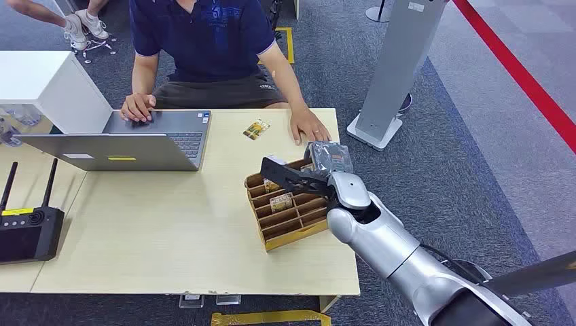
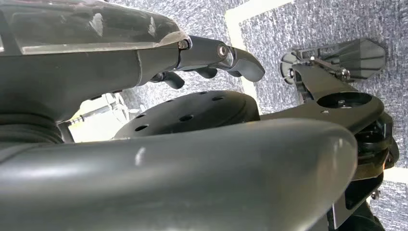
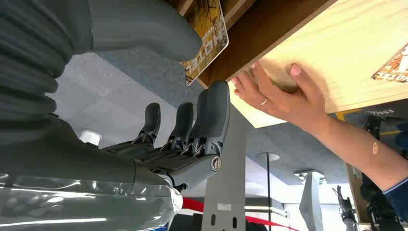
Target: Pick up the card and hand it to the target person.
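Head view, entry: the right hand (image 1: 293, 178) is being reached over the wooden slotted card holder (image 1: 289, 221) at the counter (image 1: 170, 231) edge, fingers (image 3: 211, 115) spread apart and holding nothing. A card (image 3: 207, 41) is being kept upright in a rear slot, just beside the thumb in the right wrist view; a second card (image 1: 256, 128) is lying flat near the person's hand (image 1: 309, 127). The slotted card is best being pinched by its free top edge, thumb on one face, and drawn straight up so the holder is not being dragged. The left hand (image 2: 211, 60) is hanging over the floor, fingers partly curled, nothing held.
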